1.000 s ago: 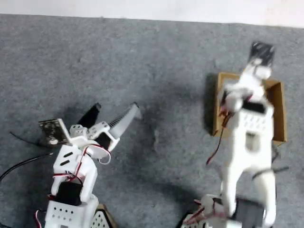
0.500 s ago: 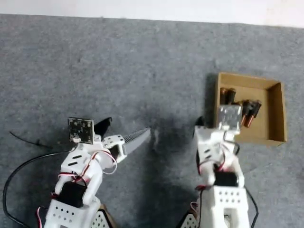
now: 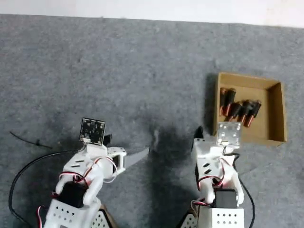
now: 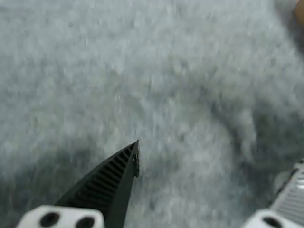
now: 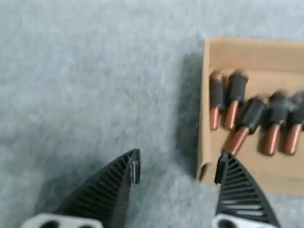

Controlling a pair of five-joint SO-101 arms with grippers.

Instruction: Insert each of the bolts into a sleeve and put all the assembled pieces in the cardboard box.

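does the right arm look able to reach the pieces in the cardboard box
Probably yes: the box is open-topped, nothing blocks it, and the right arm's open jaws hang by its near wall.

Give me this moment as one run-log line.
cardboard box: five assembled pieces inside | right gripper: open, beside box corner | left gripper: open, over table

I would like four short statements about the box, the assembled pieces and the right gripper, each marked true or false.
1. The cardboard box holds five assembled pieces. True.
2. The right gripper is shut on one piece. False: it is open and holds nothing, near a corner of the box.
3. The pieces stand upright in the box. False: they lie flat on its floor.
4. The box sits on the grey table on the right arm's side. True.
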